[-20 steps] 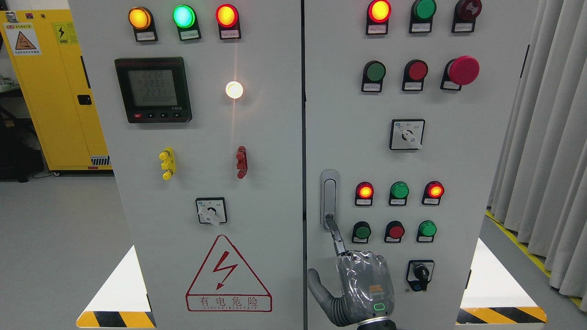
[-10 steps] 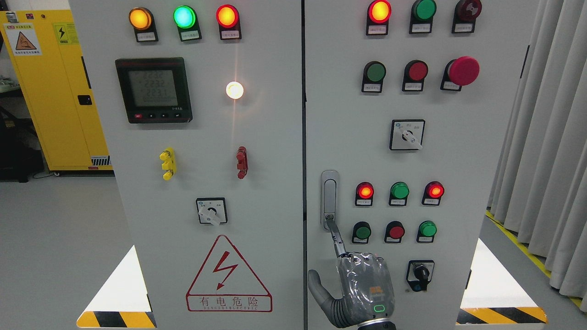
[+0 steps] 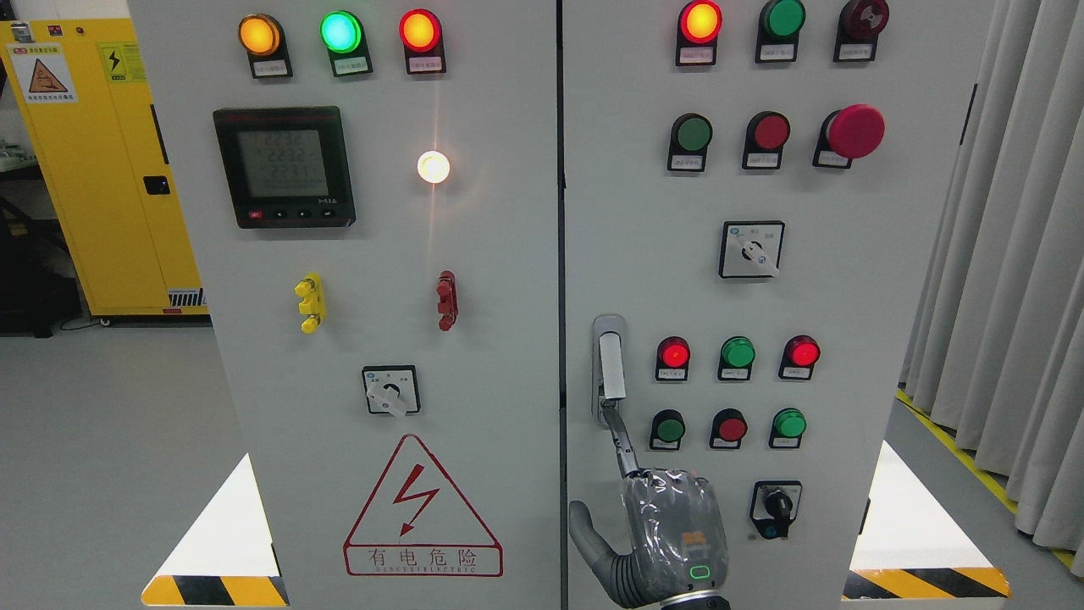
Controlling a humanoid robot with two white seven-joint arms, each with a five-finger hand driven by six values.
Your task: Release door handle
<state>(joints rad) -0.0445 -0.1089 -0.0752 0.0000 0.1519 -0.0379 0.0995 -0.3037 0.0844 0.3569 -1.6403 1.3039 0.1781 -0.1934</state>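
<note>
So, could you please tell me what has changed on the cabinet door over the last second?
The grey metal door handle has popped out of its recessed silver housing: its lever now stands proud, where it lay flush before. The right hand has barely moved, its extended index finger still at the handle's lower end. The two lit red indicator lamps beside it look dimmer. The remaining lamps, switches and meter are unchanged.

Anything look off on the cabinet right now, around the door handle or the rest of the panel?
Yes: the door handle on the right door stands popped out of its recess instead of lying flush. The right hand has one extended finger at its lower end. Nothing else looks askew or damaged.
</note>
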